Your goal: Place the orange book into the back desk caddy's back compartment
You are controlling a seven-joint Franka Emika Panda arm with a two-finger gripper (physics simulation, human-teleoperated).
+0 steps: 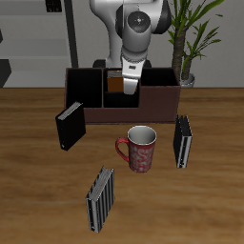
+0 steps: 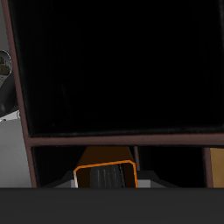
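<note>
Orange book (image 1: 115, 85) held over the back desk caddy (image 1: 152, 103)

Gripper (image 1: 129, 84) is closed on the book, upright, directly above the caddy near its rear wall. Wrist view: book's pale page edges in the orange cover (image 2: 106, 173) sit between the fingers, over the narrow back compartment (image 2: 122, 162). Mug (image 1: 139, 148) stands just in front of the caddy; black book (image 1: 69, 127) leans at its front corner.

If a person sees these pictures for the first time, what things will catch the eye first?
First, the white arm's end effector holding the orange book upright over the back desk caddy, a dark brown box at the table's rear. Next, the red patterned mug in front of the caddy, with a black book and two striped books standing around it.
</note>
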